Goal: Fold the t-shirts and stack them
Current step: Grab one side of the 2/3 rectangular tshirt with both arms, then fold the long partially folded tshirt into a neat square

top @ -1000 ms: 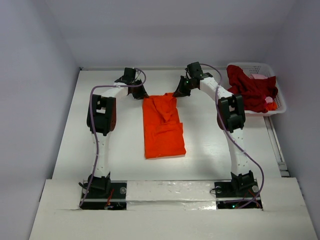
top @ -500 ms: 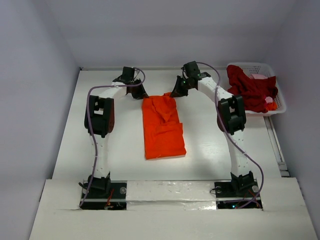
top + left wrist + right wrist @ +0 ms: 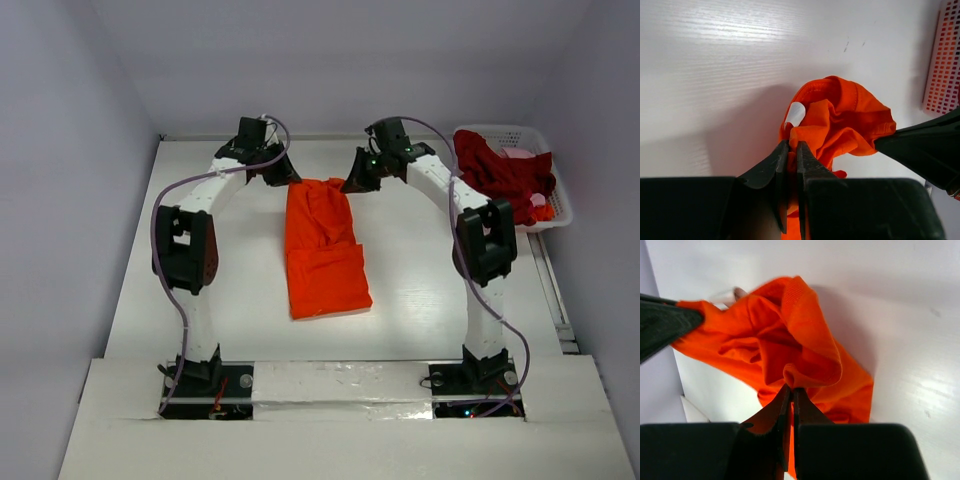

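A bright orange-red t-shirt (image 3: 322,250) lies lengthwise in the middle of the table, its far edge lifted. My left gripper (image 3: 285,180) is shut on that edge's left corner, and the cloth (image 3: 840,117) bunches in front of its tips (image 3: 792,146). My right gripper (image 3: 352,183) is shut on the right corner, pinching a fold of the orange cloth (image 3: 805,340) at its tips (image 3: 791,388). A dark crimson t-shirt (image 3: 505,180) sits heaped in the white lattice basket (image 3: 560,205) at the far right, with a bit of pink cloth (image 3: 517,153) behind it.
The basket stands at the table's far right corner, close to the right arm's elbow (image 3: 485,235). Grey walls close the table in at the left, back and right. A white ledge (image 3: 340,385) runs along the near edge between the arm bases.
Both grippers have moved toward the far wall, pulling the orange-red shirt's far edge up and stretching the upper part longer. Both arms have stretched out further.
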You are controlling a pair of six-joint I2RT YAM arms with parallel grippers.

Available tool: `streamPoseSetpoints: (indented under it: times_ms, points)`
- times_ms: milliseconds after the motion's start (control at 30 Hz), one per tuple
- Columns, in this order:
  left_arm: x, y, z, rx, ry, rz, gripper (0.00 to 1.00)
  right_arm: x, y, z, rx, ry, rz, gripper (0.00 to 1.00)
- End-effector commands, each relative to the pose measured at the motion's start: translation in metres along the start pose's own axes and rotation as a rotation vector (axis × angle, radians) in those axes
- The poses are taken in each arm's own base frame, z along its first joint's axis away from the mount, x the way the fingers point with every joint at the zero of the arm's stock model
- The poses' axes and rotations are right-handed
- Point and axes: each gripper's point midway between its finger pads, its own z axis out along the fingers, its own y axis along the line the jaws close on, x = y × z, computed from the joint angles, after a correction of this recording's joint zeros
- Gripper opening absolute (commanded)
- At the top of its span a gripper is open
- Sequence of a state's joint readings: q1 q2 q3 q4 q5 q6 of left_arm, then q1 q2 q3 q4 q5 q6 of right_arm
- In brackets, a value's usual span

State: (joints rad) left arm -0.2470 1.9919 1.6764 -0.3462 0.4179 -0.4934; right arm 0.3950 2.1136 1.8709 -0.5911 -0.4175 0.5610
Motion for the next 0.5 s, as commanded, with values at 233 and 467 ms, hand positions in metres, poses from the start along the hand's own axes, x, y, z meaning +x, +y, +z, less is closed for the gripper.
streamPoseSetpoints:
  times_ms: [233, 467]
  points:
    - [0.025, -0.011, -0.044, -0.019, 0.045, 0.015, 0.0, 0.043, 0.022, -0.05, -0.019, 0.017, -0.001, 0.0]
    - [0.051, -0.022, -0.067, -0.003, 0.057, 0.015, 0.0, 0.066, 0.026, -0.083, -0.017, 0.017, -0.013, 0.0]
